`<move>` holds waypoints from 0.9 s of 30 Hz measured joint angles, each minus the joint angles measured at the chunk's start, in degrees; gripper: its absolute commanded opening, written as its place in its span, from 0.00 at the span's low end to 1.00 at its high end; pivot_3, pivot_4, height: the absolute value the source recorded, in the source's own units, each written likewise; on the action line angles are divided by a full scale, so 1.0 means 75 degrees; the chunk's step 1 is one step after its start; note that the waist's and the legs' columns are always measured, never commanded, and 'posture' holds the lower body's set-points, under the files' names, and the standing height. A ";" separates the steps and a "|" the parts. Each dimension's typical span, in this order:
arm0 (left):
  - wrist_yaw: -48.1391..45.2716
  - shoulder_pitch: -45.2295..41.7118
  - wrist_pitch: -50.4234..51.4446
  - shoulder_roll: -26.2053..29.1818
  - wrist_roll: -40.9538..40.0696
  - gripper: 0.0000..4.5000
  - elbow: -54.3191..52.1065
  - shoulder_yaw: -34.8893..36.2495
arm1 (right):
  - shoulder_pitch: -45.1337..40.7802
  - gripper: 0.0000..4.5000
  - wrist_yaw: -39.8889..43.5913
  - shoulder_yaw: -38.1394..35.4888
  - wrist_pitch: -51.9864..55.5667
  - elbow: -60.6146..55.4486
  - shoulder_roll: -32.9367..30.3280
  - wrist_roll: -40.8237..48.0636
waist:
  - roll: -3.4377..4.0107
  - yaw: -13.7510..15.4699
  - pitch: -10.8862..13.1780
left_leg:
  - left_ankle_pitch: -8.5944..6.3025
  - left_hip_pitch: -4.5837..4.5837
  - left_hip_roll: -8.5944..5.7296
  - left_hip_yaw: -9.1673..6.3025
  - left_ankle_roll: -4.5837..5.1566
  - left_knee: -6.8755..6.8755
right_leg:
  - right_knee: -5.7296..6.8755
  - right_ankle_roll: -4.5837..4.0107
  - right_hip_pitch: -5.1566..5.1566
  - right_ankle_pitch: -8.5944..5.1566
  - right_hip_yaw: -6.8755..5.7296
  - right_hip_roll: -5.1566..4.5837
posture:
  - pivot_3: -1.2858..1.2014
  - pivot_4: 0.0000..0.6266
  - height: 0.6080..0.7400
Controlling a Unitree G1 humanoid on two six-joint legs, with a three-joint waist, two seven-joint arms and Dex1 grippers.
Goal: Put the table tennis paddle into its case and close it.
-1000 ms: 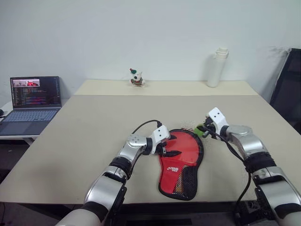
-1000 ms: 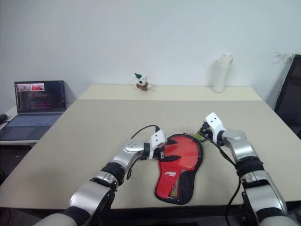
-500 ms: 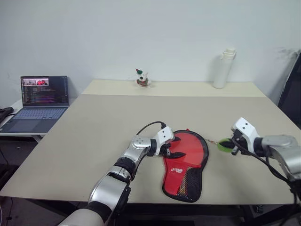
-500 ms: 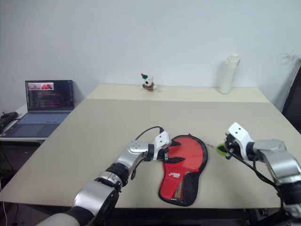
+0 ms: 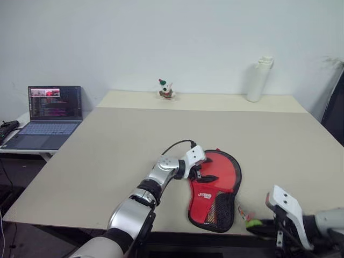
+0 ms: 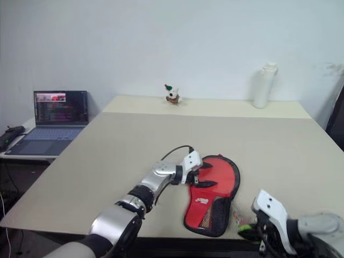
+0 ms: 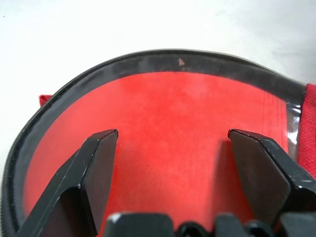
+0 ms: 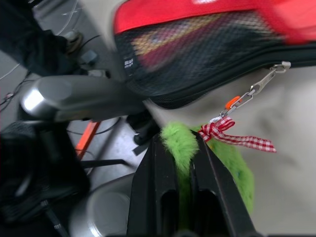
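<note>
My right gripper (image 8: 183, 163) is clamped on the fuzzy green ball charm (image 8: 217, 163), the fibres squeezed between my two black fingers (image 8: 158, 197); from the charm a red-and-white checked ribbon (image 8: 237, 138) and a small metal clip run to the zip pull at the handle end of the case (image 5: 215, 185), so I take it the zip has been drawn round to that end, near the table (image 5: 107, 145) edge closest to me. Across the case from there, my left gripper (image 5: 200, 173) has its jaws spread wide and holds nothing; its fingers hang just over the round red face of the case, steadying it or close to doing so, though I cannot tell whether they touch. The table tennis paddle is nowhere on the table, so I judge it is inside the case; through the black mesh pocket (image 8: 197, 44) I make out only blurred colours. What remains, as I read it, is checking that the zip is fully home and letting go of the charm.
</note>
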 measured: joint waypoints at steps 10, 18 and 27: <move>0.0162 -0.0002 0.0021 -0.0126 0.0062 0.87 0.0028 0.0000 | 0.0929 0.01 -0.1324 0.0202 -0.0106 -0.0725 0.0114 0.2410 | -0.0018 -0.0014 -0.0015 | -0.0002 0.0005 0.0001 0.0010 0.0003 0.0004 | -0.0008 0.0020 0.0005 0.0013 0.0008 -0.0007 | 0.52 0.24 1.00; 0.0235 0.0011 0.0017 -0.0224 0.0098 0.87 0.0004 0.0000 | 0.0426 0.18 -0.2010 0.0559 -0.0223 -0.0601 -0.0120 0.2954 | -0.0021 -0.0014 -0.0016 | -0.0003 0.0000 -0.0001 0.0011 0.0005 0.0004 | -0.0015 0.0022 0.0004 0.0013 0.0011 -0.0009 | 0.52 0.24 1.00; 0.0296 0.0058 -0.0003 -0.0218 0.0096 0.87 -0.0048 0.0020 | 0.0418 0.63 -0.2034 0.0061 -0.0509 -0.0332 -0.0388 0.3936 | -0.0025 -0.0013 -0.0018 | -0.0003 0.0001 0.0000 0.0015 0.0005 0.0006 | -0.0013 0.0026 0.0005 0.0016 0.0014 -0.0009 | 0.52 0.24 1.00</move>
